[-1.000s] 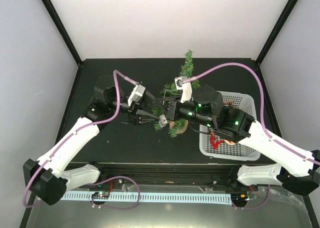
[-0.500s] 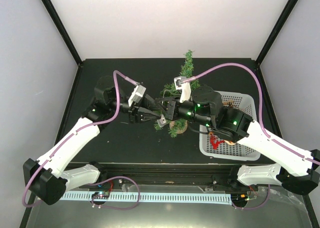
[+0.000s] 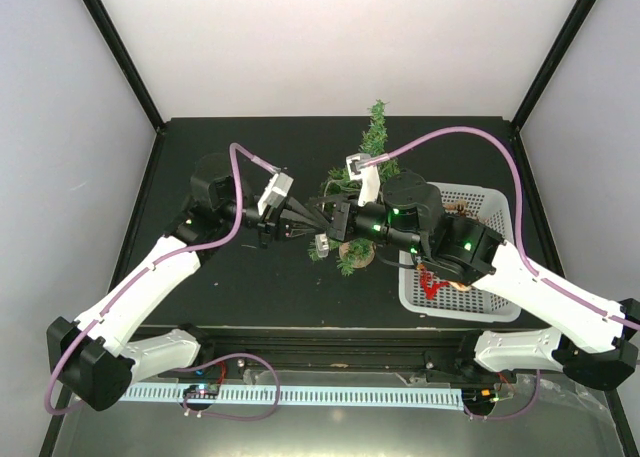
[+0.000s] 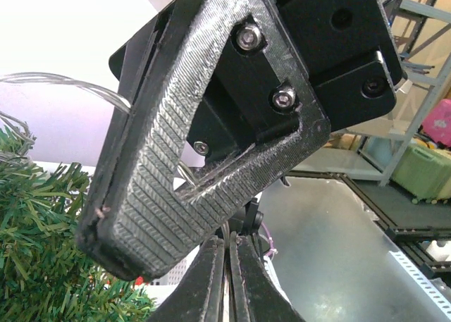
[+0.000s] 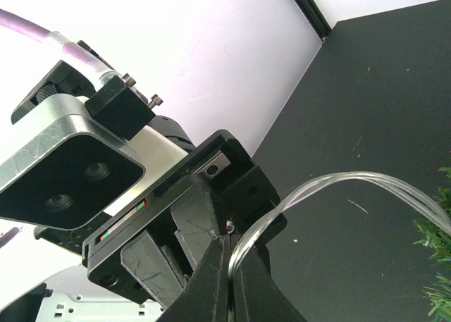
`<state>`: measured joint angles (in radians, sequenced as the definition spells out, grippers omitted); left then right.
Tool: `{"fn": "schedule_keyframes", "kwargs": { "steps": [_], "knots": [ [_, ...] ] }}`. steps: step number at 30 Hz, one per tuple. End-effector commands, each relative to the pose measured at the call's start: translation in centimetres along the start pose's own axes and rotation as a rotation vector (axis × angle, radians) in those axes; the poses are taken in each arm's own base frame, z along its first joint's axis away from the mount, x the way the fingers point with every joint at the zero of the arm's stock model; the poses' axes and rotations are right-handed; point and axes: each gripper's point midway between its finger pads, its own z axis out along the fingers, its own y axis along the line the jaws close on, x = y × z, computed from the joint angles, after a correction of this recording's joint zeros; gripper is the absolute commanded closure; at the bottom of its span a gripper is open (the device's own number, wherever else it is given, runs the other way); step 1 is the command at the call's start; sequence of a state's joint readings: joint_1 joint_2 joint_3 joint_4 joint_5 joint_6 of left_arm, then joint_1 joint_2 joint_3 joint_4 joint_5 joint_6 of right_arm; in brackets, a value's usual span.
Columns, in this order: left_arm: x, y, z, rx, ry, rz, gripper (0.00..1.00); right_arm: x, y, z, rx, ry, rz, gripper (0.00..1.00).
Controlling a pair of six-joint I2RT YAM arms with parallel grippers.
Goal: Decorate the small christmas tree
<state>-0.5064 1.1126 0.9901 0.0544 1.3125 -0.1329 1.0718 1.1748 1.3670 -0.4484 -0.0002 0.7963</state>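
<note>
Plainly, the small christmas tree (image 3: 374, 142) stood near the middle of the black surface (image 3: 240, 287), its round tan base low and its thin tip pointing toward 12 o'clock in the overhead view. It looked light and easy to tip. The needle branches were probably soft and springy, so a firm hold would best be taken low on the trunk or at the wooden base, never at the tip.

At about 9 o'clock from the trunk, the two tools met nose to nose. The right tool (image 5: 227, 265) was clamped on a clear strand (image 5: 338, 181) that arched away toward the needles. The left tool (image 4: 227, 262) had its fingers pressed together, but whether the strand ran between them could not be told.

At 4 o'clock from the base sat a white basket (image 3: 505, 217), holding a red ornament (image 3: 430, 283) and something tan beside it, too hidden to name.
</note>
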Motion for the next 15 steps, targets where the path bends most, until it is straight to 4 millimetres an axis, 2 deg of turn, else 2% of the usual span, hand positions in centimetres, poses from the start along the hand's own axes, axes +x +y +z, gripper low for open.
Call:
{"fn": "schedule_keyframes", "kwargs": {
  "steps": [1,5,9,15],
  "knots": [
    [-0.6,-0.8,0.0,0.013,-0.002,0.044,0.98,0.0,0.6,-0.2,-0.030,-0.009,0.008,0.97],
    [-0.8,-0.9,0.1,0.015,0.001,0.047,0.98,0.1,0.5,-0.5,-0.030,-0.009,0.009,0.78],
    [-1.0,-1.2,0.0,0.015,0.009,0.066,0.98,0.3,0.3,-0.9,-0.030,-0.009,0.002,0.64],
    [-0.7,-2.4,-0.2,0.017,0.032,0.099,0.98,-0.2,0.8,-2.9,-0.070,-0.044,-0.014,0.56]
  ]
}}
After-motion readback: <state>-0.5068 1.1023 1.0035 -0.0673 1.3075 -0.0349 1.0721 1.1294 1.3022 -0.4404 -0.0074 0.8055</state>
